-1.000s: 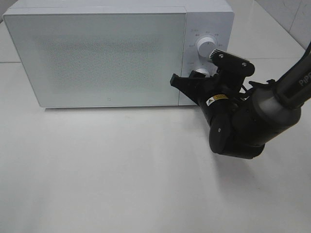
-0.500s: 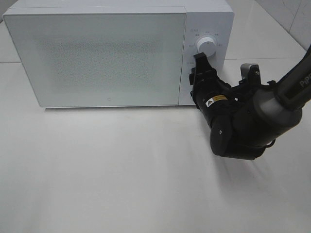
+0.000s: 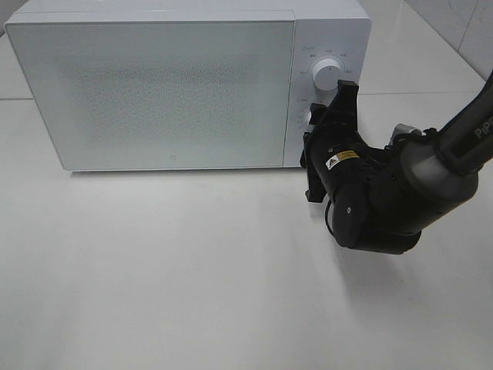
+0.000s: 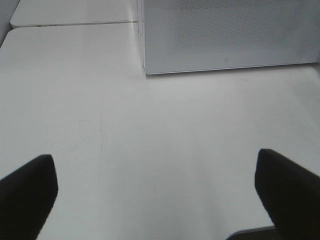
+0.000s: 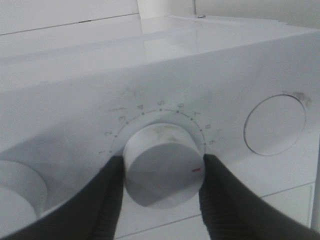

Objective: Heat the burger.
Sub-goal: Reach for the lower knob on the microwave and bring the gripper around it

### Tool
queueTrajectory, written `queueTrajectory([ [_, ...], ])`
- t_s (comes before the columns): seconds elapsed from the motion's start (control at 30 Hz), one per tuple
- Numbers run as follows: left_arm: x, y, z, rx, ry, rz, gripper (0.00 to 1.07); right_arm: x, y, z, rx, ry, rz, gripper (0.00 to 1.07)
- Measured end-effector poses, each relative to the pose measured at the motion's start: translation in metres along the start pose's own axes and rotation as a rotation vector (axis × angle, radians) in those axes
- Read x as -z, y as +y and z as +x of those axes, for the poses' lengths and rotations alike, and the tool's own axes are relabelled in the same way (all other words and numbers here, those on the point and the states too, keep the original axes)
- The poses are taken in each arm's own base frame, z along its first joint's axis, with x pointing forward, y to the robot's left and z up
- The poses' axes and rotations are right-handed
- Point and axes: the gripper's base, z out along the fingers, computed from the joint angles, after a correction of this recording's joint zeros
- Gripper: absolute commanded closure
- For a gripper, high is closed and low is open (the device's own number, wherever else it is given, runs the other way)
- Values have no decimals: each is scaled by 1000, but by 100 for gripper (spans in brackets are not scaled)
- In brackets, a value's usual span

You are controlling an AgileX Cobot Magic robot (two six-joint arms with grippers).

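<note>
You're overlooking the microwave (image 3: 154,85) from high; right wrist is crowding its knob (image 5: 162,165), left viewing it at one o'clock

Wide bare counter (image 3: 154,270) in front of the microwave (image 3: 331,35), so I have free passage there. Its door (image 3: 154,92) is closed, a flat wall. My right tool (image 5: 161,172) clamps the lower knob (image 5: 160,145), arm crowding the panel. My left tool (image 4: 155,170) hangs spread over bare counter.

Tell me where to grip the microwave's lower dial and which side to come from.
Grip the lower dial by its curved side wall, with the fingers on opposite flanks, coming straight at the control panel from the front. It is a short round stub standing out from the flat face, so only its rim offers hold.
</note>
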Motion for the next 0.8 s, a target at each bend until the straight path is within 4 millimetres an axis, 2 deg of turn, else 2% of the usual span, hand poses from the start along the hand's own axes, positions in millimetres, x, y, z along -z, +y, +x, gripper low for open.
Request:
queueTrajectory([
  [0.53, 0, 0, 0, 0, 0, 0, 6, 0, 0, 0, -22, -1, 0, 107],
  [0.7, 0, 0, 0, 0, 0, 0, 6, 0, 0, 0, -21, -4, 0, 103],
  [0.8, 0, 0, 0, 0, 0, 0, 6, 0, 0, 0, -10, -6, 0, 98],
])
